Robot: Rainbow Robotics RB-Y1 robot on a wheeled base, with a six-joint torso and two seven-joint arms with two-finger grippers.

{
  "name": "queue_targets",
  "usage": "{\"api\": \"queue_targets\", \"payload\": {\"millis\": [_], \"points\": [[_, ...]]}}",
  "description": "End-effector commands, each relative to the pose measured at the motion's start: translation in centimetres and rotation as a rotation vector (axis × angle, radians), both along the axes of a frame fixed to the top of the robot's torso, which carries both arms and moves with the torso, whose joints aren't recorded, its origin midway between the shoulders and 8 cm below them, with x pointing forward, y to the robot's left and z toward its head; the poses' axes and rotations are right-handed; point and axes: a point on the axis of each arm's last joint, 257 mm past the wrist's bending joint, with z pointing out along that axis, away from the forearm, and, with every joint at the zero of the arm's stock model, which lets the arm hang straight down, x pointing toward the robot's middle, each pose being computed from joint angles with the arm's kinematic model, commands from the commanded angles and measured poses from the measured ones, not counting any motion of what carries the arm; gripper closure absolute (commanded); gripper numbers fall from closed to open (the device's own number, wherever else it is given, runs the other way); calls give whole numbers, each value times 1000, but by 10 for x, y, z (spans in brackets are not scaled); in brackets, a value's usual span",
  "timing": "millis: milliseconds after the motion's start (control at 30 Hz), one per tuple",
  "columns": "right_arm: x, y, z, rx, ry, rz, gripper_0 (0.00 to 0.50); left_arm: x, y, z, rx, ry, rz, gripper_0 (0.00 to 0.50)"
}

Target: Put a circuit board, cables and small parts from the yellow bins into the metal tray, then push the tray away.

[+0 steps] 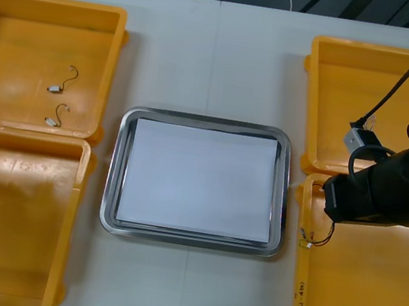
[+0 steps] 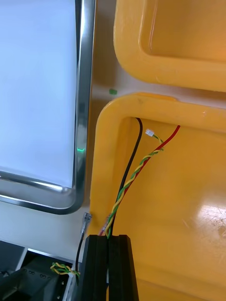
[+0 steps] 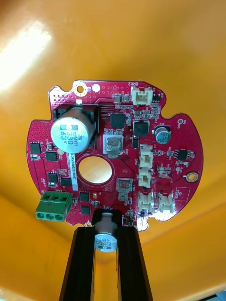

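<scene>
**Both arms have a hold, nothing in the tray yet**

Left of the tray (image 1: pixel 116 186), in the left bin (image 1: pixel 21 249) nearest me, my left gripper (image 3: pixel 106 231) has its fingers (image 3: pixel 81 263) closed on either side of a small silver can (image 3: pixel 106 243) at the rim of the board (image 3: pixel 117 155). Right of the tray, over the near right bin (image 1: pixel 367 300), my right gripper (image 2: pixel 108 237) has its fingers (image 2: pixel 96 268) pinched almost together on the cable (image 2: pixel 136 174). It is a yellow twist running with a red and a black lead, and its white plug end lies in the bin corner closest to the tray. The tray sits mid-bench, white inside.

I judge the board light and stiff but fragile. A soldered can is a poor handle and could bend or snap under a sideways load, so the bare rim beside it would be the safer place to hold. With this grip I would carry it slowly and level.

The cable should weigh next to nothing and hang limp. I expect the loose end to trail and catch on the bin wall, so it needs a high lift before crossing to the tray. Being thin, it may also slide through the pinch.
</scene>
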Motion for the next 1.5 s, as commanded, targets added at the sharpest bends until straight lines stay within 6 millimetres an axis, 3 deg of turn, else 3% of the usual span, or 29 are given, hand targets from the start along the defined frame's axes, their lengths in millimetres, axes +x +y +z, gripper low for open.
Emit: {"api": "queue_targets", "payload": {"millis": [33, 667, 1133, 1167, 1233, 1267, 1300, 1333, 1367, 1433, 1500], "points": [[5, 15, 16, 8, -45, 17, 500, -10, -19, -15, 4, -12, -54, 500], [7, 14, 15, -6, -54, 17, 500, -21, -52, -50, -38, 18, -79, 500], [6, 14, 14, -5, -50, 20, 500, -21, -47, -53, -6, 22, -86, 495], [6, 14, 14, -5, -50, 20, 500, -21, -46, -53, -4, 21, -84, 482], [6, 14, 14, -6, -52, 22, 500, -21, -46, -53, -3, 20, -82, 393], [6, 14, 15, -6, -52, 22, 500, -21, -46, -53, -3, 19, -82, 272], [6, 14, 14, -6, -50, 21, 500, -21, -46, -53, -3, 20, -82, 211], [6, 14, 14, -6, -50, 21, 500, -20, -46, -53, -2, 18, -85, 99], [6, 14, 14, -6, -51, 22, 500, -20, -46, -53, -2, 18, -85, 47], [6, 14, 14, -6, -51, 22, 500, -20, -46, -52, 0, 16, -86, 0], [6, 14, 14, -6, -51, 22, 500, -18, -43, -50, 3, 10, -82, 0]]}}
